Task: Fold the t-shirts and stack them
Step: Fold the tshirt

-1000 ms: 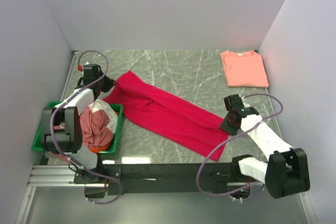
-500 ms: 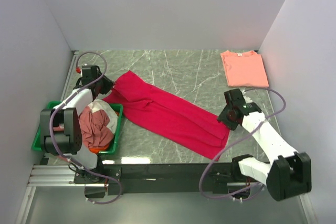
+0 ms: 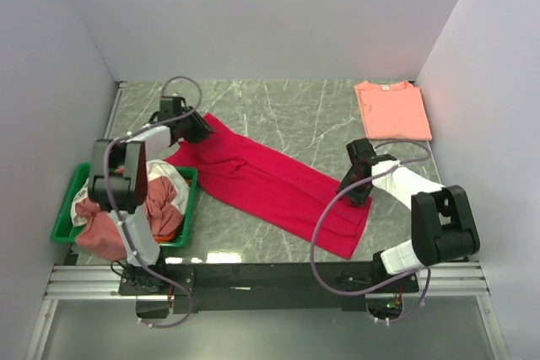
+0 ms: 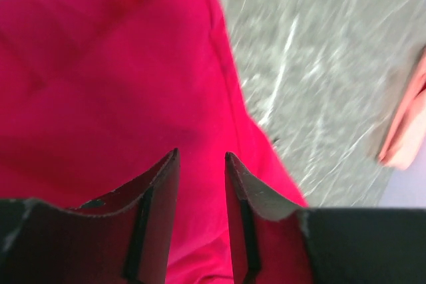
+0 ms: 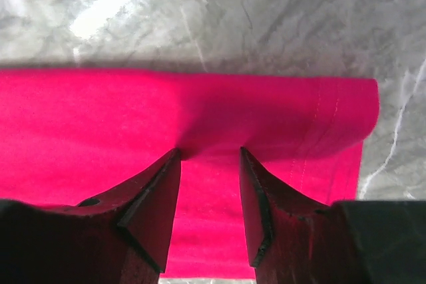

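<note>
Firstly, the left gripper (image 4: pixel 201 155) has its jaws a little apart, with only a narrow gap between them. In its wrist view, which is blurred, nothing is clamped in this gap and only red cloth shows behind it. This gripper is over the far left end of the crimson-red t-shirt (image 3: pixel 270 183), near its upper edge. The right gripper (image 5: pixel 210 151) also has its jaws apart, a bit wider than the left one. Its fingertips (image 5: pixel 172 157) touch a folded edge of the same red shirt, at the near right end. The cloth passes in front of the tips, but I cannot see that it is pinched between them.

The red shirt lies as a long diagonal band on the grey marble table (image 3: pixel 295 115), from the far left to the near right, and it is doubled over along its length. The salmon-pink t-shirt (image 3: pixel 392 111) lies flat and folded in the far right corner, well apart from the red one. At the left side, the green tray (image 3: pixel 63 217) holds a heap of other t-shirts (image 3: pixel 156 200), dusty rose and white. Some pink cloth hangs over the near rim of the tray.
</note>
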Robot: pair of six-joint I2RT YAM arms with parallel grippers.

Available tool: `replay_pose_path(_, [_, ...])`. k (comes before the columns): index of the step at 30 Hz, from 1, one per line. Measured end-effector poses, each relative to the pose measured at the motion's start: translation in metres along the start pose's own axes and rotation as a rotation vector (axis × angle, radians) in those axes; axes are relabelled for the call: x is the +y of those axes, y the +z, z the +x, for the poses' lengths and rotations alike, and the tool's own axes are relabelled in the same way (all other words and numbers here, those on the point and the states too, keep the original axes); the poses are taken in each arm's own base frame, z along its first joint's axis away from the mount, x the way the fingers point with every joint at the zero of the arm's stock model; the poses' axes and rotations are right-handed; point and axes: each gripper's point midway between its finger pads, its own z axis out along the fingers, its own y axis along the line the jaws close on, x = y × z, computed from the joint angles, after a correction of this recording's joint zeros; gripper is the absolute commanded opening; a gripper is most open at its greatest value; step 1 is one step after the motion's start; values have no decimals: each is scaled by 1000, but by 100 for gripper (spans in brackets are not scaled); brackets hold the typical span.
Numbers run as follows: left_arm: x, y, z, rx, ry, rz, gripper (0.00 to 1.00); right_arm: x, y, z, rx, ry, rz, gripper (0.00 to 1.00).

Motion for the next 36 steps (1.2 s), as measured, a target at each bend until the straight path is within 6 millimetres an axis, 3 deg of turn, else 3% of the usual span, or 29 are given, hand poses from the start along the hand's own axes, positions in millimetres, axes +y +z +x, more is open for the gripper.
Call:
replay_pose_path(5, [12,34,39,146,2,-35,39,3,7,-7,38,18,25,46])
replay_pose_path(12, [-6,56,29,175,30,13,40,3,11,-21,92,79,27,46])
replay_pose_path(23, [-69,111,29,191,142,117,43,-5,16,-54,120,144,57,45])
replay_pose_path(29, [-89,121,24,186,159,156,48,-9,18,-77,82,143,77,45])
replay_pose_path(36, [-106,108,11,153,177,190,50,5,9,-100,30,121,35,46])
